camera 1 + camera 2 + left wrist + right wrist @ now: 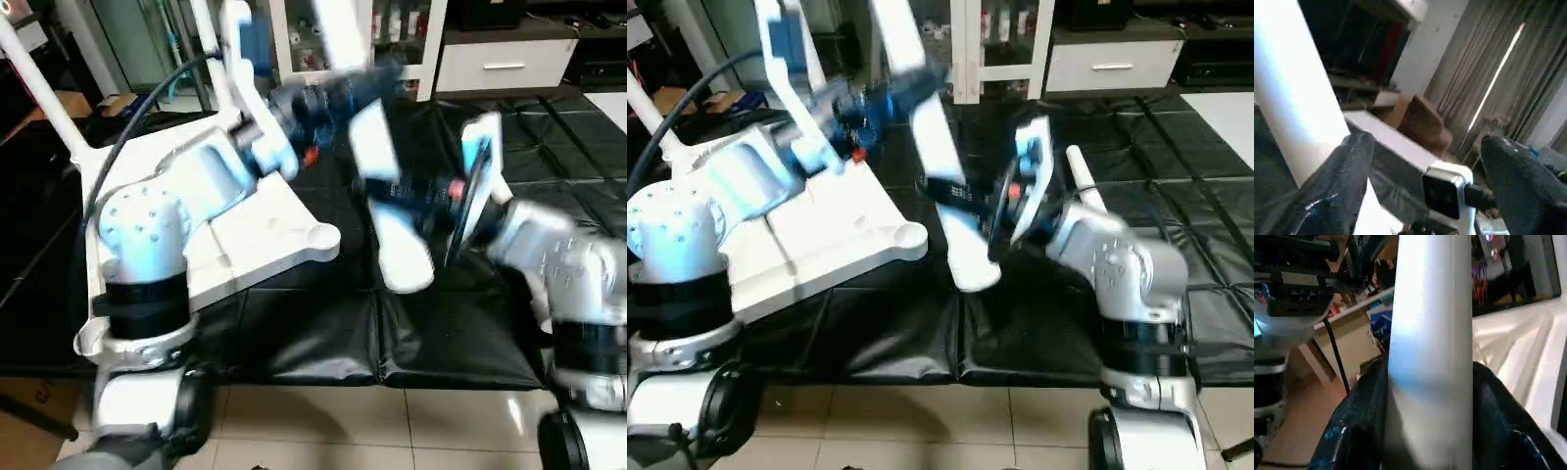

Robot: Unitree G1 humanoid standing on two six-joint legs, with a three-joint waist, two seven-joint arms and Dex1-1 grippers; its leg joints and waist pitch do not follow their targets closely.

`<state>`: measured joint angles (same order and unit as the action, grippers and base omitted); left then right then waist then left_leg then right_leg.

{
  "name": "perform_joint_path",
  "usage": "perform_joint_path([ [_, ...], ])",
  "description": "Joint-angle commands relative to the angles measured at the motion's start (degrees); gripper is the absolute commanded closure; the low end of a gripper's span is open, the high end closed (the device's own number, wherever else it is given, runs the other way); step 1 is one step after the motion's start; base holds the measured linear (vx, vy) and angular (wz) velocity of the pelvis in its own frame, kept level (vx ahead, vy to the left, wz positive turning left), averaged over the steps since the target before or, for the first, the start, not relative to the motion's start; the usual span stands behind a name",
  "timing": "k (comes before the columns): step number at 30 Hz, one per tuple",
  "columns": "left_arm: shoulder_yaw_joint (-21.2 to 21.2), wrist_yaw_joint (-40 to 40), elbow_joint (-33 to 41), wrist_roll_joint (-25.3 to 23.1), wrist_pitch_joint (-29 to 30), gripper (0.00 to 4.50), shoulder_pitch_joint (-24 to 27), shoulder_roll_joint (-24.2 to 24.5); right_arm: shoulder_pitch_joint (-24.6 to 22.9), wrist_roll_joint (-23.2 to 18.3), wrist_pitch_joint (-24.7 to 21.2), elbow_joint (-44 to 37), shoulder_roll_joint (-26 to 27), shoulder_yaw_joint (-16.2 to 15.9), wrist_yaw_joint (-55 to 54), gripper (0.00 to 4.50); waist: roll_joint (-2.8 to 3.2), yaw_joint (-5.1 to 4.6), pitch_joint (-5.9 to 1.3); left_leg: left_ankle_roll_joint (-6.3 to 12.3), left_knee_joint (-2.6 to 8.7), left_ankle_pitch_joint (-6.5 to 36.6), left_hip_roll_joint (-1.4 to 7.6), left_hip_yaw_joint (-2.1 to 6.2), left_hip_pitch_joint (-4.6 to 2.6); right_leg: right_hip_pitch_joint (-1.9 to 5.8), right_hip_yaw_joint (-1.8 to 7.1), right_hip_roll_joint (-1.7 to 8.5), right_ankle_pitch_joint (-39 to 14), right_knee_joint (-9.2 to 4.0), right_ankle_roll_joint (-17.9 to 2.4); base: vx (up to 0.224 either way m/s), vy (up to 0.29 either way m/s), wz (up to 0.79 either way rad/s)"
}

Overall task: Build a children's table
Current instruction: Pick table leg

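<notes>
Clamping right pincer point(1430, 406) around light, stiff, slippery table leg point(1432, 333) near its fat end; left pincer point(1425, 186) open beside it.

My left gripper point(323, 103) is smeared by motion; the leg point(387, 196) runs off the top edge, blurred.

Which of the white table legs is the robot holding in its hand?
The leg clamped between the right gripper's black fingers, hanging over the black mat. Two other legs are already standing in the tabletop's corners.
</notes>
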<state>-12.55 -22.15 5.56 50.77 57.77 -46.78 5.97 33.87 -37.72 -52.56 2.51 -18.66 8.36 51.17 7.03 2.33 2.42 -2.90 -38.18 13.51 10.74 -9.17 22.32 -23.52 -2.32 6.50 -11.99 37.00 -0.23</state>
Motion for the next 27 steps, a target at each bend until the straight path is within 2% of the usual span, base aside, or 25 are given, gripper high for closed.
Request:
perform_joint_path([
  [1,-1.0,3.4,-2.8,-2.4,1.2,0.71,0.6,0.9,0.9,-2.3,-0.4,-5.2,0.7,-2.7,2.6,2.7,-1.05,0.15,-4.21,5.44,4.35,-4.4,0.08,-0.1,-0.64,3.41,0.36,0.24,-2.1,-3.93,-13.1,0.0,0.0,0.0],
  [2,-1.2,3.7,-2.9,-2.2,1.3,0.71,0.7,0.9,0.8,-2.4,-0.4,-5.3,0.7,-2.7,2.6,2.7,-1.33,0.08,-4.2,5.15,4.4,-4.0,0.1,-0.1,-0.65,3.45,0.39,0.24,-2.0,-3.98,-13.2,0.0,0.0,0.0],
  [4,-1.5,4.0,-2.9,-2.1,1.4,0.71,1.2,1.7,0.2,-2.1,0.1,-5.9,0.5,-2.8,1.9,2.71,-0.86,0.1,-4.12,4.68,4.48,-3.2,0.1,-0.07,-0.7,3.44,0.35,0.26,-2.4,-4.01,-13.2,0.0,0.0,0.0],
  [6,-1.5,4.1,-3.0,-2.5,1.1,0.71,1.5,2.2,0.0,-1.8,0.5,-5.9,0.6,-2.6,1.3,2.71,-0.88,-0.09,-4.1,4.3,4.55,-2.9,0.01,-0.04,-0.65,3.53,0.31,0.2,-2.0,-4.08,-12.9,0.0,0.0,0.0],
  [7,-1.8,4.4,-3.0,-2.6,1.0,0.44,1.8,2.4,-0.1,-1.6,0.7,-5.8,0.6,-2.3,0.8,2.71,-0.45,-0.25,-4.06,3.99,4.57,-2.5,0.02,-0.02,-0.73,3.48,0.24,0.18,-2.1,-4.2,-12.8,0.0,0.0,0.0],
  [9,-3.4,4.7,-2.3,-0.6,1.7,0.35,2.6,2.5,-0.1,-0.8,1.9,-5.3,0.9,-1.3,-1.4,2.71,0.1,-0.4,-3.98,3.38,4.61,-1.8,-0.07,0.01,-0.71,3.52,0.2,0.18,-2.1,-4.14,-12.8,0.0,0.0,0.0],
  [10,-3.5,4.8,-2.2,-0.5,1.8,0.35,2.6,2.5,-0.1,-0.7,2.0,-5.3,1.0,-1.2,-1.6,2.71,-0.12,-0.47,-4.06,3.17,4.61,-1.7,-0.08,-0.02,-0.72,3.59,0.19,0.17,-2.0,-4.19,-12.7,0.0,0.0,0.0],
  [11,-5.6,5.9,-0.6,2.0,3.1,0.26,4.1,2.4,0.2,0.4,3.6,-4.2,1.5,0.2,-4.4,2.71,0.15,-0.46,-4.04,2.87,4.7,-1.2,-0.06,0.03,-0.73,3.62,0.17,0.22,-2.2,-4.1,-12.8,0.0,0.0,0.0],
  [12,-5.7,5.9,-0.4,2.2,3.2,0.13,4.2,2.4,0.2,0.5,3.7,-4.2,1.5,0.3,-4.6,2.71,-0.01,-0.54,-4.06,2.69,4.63,-1.5,-0.02,-0.02,-0.7,3.59,0.21,0.25,-1.7,-4.07,-12.8,0.0,0.0,0.0],
  [13,-7.1,6.7,1.9,4.3,4.4,0.04,6.3,2.2,0.4,1.0,4.8,-3.6,1.9,1.7,-6.4,2.71,-0.38,-0.63,-3.97,2.84,4.79,-1.0,-0.13,-0.04,-0.47,3.78,0.18,0.22,-2.5,-4.25,-12.6,0.0,0.0,0.0],
  [16,-8.8,7.9,2.9,6.2,4.3,0.0,7.7,1.4,0.4,0.9,5.3,-3.7,2.4,2.5,-7.6,2.71,0.18,-0.66,-3.93,3.23,4.83,-0.9,-0.09,-0.12,-0.67,3.49,0.17,0.12,-4.6,-4.48,-11.6,0.0,0.0,0.0],
  [18,-9.5,8.6,2.7,7.1,3.9,0.0,7.8,0.7,-0.6,0.5,5.1,-5.3,2.6,1.9,-7.4,2.71,-0.02,-0.61,-3.94,3.15,4.89,-0.4,-0.05,-0.08,-0.74,3.43,0.12,0.04,-5.4,-4.57,-11.4,0.0,0.0,0.0],
  [20,-9.6,8.8,2.6,7.3,3.8,0.0,7.7,0.5,-1.0,0.4,5.0,-6.0,2.7,1.5,-7.2,2.71,0.05,-0.41,-3.84,3.09,5.01,0.0,-0.05,-0.06,-0.79,3.35,0.13,0.05,-6.1,-4.66,-11.2,0.0,0.0,0.0],
  [21,-9.6,8.8,2.1,7.6,3.1,0.0,7.3,0.0,-2.2,0.5,4.6,-7.6,2.3,-0.2,-6.3,2.71,-0.1,-0.44,-3.8,3.01,5.08,-0.1,-0.01,-0.06,-0.74,3.35,0.18,0.1,-6.2,-4.68,-10.9,0.0,0.0,0.0],
  [24,-9.5,8.8,1.8,7.9,2.5,0.0,6.9,-0.4,-3.0,0.6,4.3,-8.7,1.9,-1.7,-5.5,2.71,0.03,-0.42,-3.91,3.21,5.09,-1.5,-0.01,0.09,-0.66,3.5,0.15,0.1,-4.6,-4.56,-10.7,0.0,0.0,0.0],
  [25,-9.5,8.7,1.6,8.5,2.0,0.0,6.6,-1.0,-4.0,0.5,3.6,-9.8,1.5,-3.1,-4.4,2.71,-0.72,-0.49,-3.95,3.4,5.07,-2.0,-0.01,0.03,-0.59,3.52,0.19,0.06,-4.0,-4.66,-10.8,0.0,0.0,0.0],
  [26,-9.5,8.7,1.6,8.5,2.0,0.0,6.6,-1.0,-4.0,0.5,3.6,-9.8,1.5,-3.1,-4.4,2.71,-0.37,-0.29,-3.92,3.58,5.02,-2.7,-0.03,0.08,-0.55,3.59,0.21,0.16,-3.6,-4.53,-11.0,0.0,0.0,0.0],
  [27,-9.5,8.7,1.6,8.5,2.0,0.0,6.6,-1.0,-4.0,0.5,3.6,-9.8,1.5,-3.1,-4.4,2.71,-0.36,-0.37,-3.98,3.95,4.94,-3.1,-0.04,0.06,-0.55,3.54,0.21,0.17,-3.3,-4.5,-11.1,0.0,0.0,0.0],
])
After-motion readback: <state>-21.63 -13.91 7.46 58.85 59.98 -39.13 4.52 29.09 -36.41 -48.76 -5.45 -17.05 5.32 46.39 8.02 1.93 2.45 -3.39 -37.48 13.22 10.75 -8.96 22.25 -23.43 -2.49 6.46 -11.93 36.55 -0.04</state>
